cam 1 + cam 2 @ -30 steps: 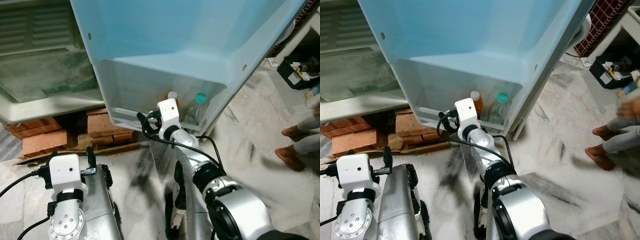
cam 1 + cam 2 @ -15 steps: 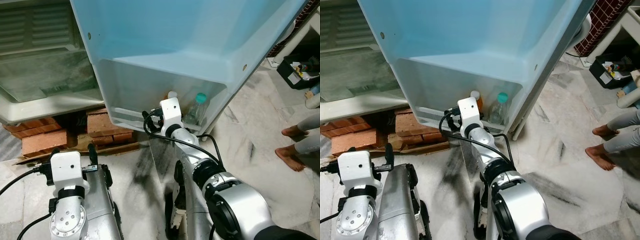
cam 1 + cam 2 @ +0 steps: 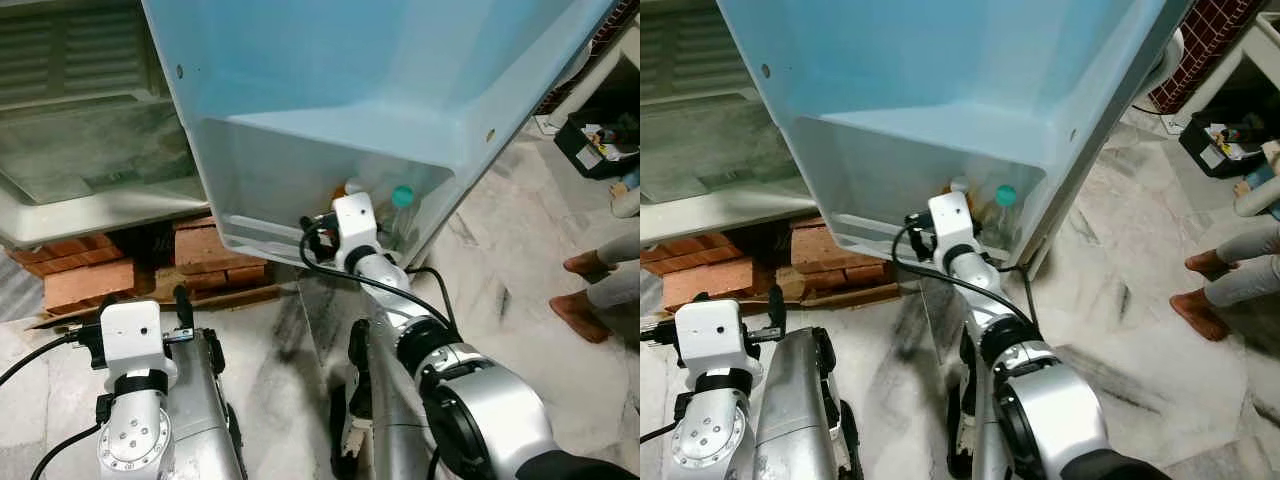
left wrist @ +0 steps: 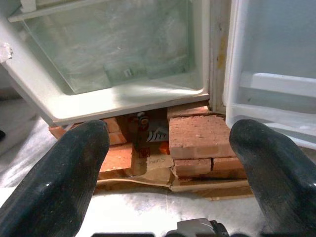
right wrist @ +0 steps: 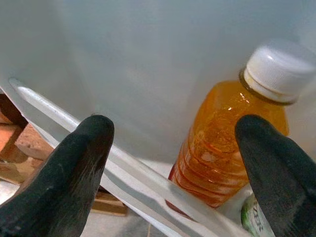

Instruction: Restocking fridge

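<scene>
The pale blue fridge door [image 3: 350, 60] stands open in front of me, with a clear door shelf [image 3: 255, 225] at its bottom. In that shelf stand an orange drink bottle [image 5: 222, 143] with a white cap [image 3: 352, 186] and a clear bottle with a teal cap [image 3: 402, 196]. My right gripper [image 5: 173, 131] is open at the shelf's rim. The orange bottle is just beyond its fingers [image 5: 81, 163], not touching them. My left gripper [image 4: 168, 133] is open and empty, held low and facing the bricks under the fridge.
The fridge body [image 3: 90, 150] with a glass shelf is at the left, raised on red bricks [image 3: 90, 280]. A person's bare feet [image 3: 585, 310] are on the marble floor at the right. A black box [image 3: 600, 140] sits at the far right.
My right gripper has reached further right along the door shelf, up to the orange bottle. The person's feet at the right have not moved. The left arm has hardly moved.
</scene>
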You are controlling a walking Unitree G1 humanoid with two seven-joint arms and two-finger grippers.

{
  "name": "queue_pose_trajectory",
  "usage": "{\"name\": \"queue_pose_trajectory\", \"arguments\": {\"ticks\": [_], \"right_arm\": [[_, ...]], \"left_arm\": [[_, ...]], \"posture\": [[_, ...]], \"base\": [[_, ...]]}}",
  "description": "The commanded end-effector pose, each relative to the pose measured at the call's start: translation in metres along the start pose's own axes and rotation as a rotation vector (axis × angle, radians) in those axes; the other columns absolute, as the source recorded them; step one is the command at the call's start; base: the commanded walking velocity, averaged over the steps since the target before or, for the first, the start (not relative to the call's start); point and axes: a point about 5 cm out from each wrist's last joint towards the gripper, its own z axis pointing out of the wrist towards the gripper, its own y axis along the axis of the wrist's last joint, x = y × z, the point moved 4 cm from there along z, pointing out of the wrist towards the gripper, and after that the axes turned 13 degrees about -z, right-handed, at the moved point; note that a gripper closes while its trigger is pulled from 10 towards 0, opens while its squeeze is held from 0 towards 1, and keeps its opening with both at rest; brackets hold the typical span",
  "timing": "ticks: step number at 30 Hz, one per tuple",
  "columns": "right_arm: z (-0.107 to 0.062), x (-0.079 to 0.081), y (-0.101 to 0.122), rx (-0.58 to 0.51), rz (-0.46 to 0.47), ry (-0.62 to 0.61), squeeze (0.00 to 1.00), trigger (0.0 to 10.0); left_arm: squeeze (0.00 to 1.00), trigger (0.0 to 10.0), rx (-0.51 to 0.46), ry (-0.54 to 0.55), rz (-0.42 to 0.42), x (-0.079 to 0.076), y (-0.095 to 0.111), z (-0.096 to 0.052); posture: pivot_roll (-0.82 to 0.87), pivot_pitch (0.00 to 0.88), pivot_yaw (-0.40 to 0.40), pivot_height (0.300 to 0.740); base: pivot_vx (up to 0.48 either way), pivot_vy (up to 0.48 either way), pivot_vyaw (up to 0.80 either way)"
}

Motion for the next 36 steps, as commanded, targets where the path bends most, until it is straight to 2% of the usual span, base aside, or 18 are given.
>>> {"name": "queue_pose_trajectory", "arguments": {"ticks": [1,6,12,14,16,21,25,27,29,32,36], "right_arm": [[-0.004,0.0,-0.004,-0.009,0.038,0.014,0.0,10.0],[-0.014,-0.006,-0.006,-0.068,0.101,0.052,0.0,10.0],[-0.045,0.0,-0.004,-0.174,0.125,0.142,0.0,10.0],[-0.057,0.0,-0.004,-0.187,0.122,0.138,0.0,10.0],[-0.066,-0.003,-0.008,-0.173,0.078,0.1,0.0,10.0],[-0.086,-0.019,-0.014,-0.174,0.074,0.023,0.0,10.0],[-0.087,-0.033,-0.015,-0.158,0.092,-0.035,0.0,10.0],[-0.083,-0.034,-0.011,-0.156,0.098,-0.063,0.0,10.0],[-0.076,-0.025,-0.002,-0.178,0.093,-0.048,0.0,10.0],[-0.077,-0.018,0.005,-0.2,0.067,-0.022,0.0,10.0],[-0.088,-0.02,-0.004,-0.167,0.059,-0.007,0.0,10.0]], "left_arm": [[0.0,10.0,0.025,0.012,0.011,0.003,-0.007,-0.002],[0.0,10.0,0.021,0.006,0.01,0.003,-0.007,0.002],[0.0,10.0,0.027,0.002,0.001,0.006,-0.01,0.0],[0.0,10.0,0.027,-0.004,-0.006,0.006,-0.011,0.0],[0.0,10.0,0.027,-0.007,-0.009,0.006,-0.012,0.0],[0.0,10.0,0.015,-0.019,-0.004,0.003,-0.011,0.002],[0.0,10.0,-0.011,-0.044,0.032,-0.001,-0.009,0.007],[0.0,10.0,-0.028,-0.044,0.041,-0.001,-0.005,0.01],[0.0,10.0,-0.027,-0.037,0.037,0.001,-0.005,0.011],[0.0,10.0,-0.016,-0.048,0.035,-0.001,-0.009,0.011],[0.0,10.0,0.014,-0.068,0.007,-0.008,-0.016,0.006]], "posture": [[0.14,0.246,-0.095,0.522],[0.13,0.221,-0.088,0.522],[0.11,0.187,-0.079,0.522],[0.11,0.172,-0.075,0.522],[0.11,0.155,-0.07,0.522],[0.11,0.084,-0.061,0.522],[0.12,0.052,-0.069,0.532],[0.11,0.034,-0.052,0.542],[0.09,0.038,-0.038,0.557],[0.08,0.048,-0.034,0.572],[0.07,0.072,-0.039,0.602]], "base": [[0.0,0.0,0.0],[0.0,0.0,0.0],[0.0,0.0,0.0],[0.0,0.0,0.0],[0.0,0.0,0.0],[0.0,0.0,0.0],[0.0,0.0,0.0],[0.0,0.0,0.0],[0.0,0.0,0.0],[0.0,0.0,0.0],[0.0,0.0,0.0]]}}
